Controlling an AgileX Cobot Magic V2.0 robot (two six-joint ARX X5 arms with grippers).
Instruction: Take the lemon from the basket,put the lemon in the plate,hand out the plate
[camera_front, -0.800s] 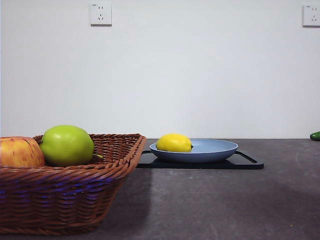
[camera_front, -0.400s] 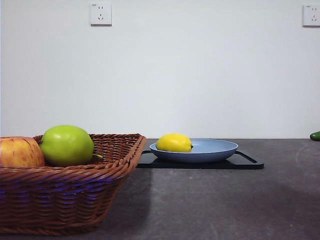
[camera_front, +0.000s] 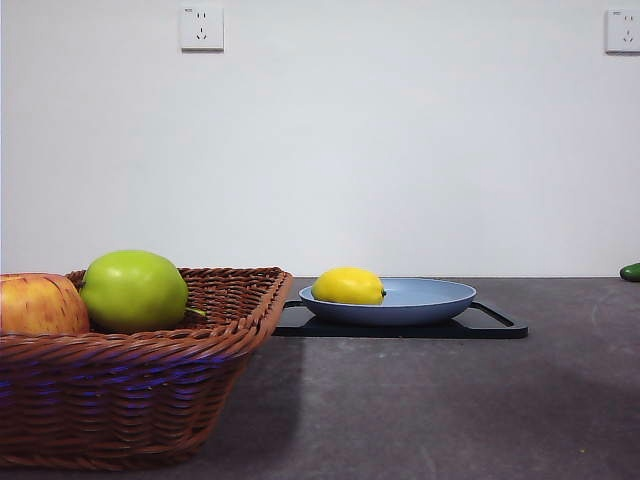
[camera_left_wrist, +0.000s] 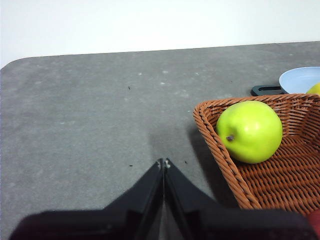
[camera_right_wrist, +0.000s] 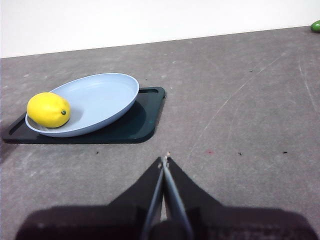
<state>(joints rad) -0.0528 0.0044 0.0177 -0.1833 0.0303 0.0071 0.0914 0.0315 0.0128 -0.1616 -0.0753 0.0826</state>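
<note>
The yellow lemon (camera_front: 348, 286) (camera_right_wrist: 48, 109) lies at one end of the blue-grey plate (camera_front: 430, 297) (camera_right_wrist: 100, 97), which rests on a black tray (camera_front: 495, 324) (camera_right_wrist: 142, 122). The brown wicker basket (camera_front: 130, 380) (camera_left_wrist: 280, 175) stands at the near left. My right gripper (camera_right_wrist: 165, 159) is shut and empty, hovering over bare table a short way from the tray. My left gripper (camera_left_wrist: 163, 162) is shut and empty above the table beside the basket's outer wall. A sliver of the plate (camera_left_wrist: 300, 79) and lemon (camera_left_wrist: 315, 89) shows past the basket in the left wrist view. Neither arm appears in the front view.
A green apple (camera_front: 134, 291) (camera_left_wrist: 250, 131) and a red-yellow apple (camera_front: 40, 304) sit in the basket. A small green object (camera_front: 630, 271) (camera_right_wrist: 315, 26) lies at the table's far right edge. Grey tabletop spreads around both grippers.
</note>
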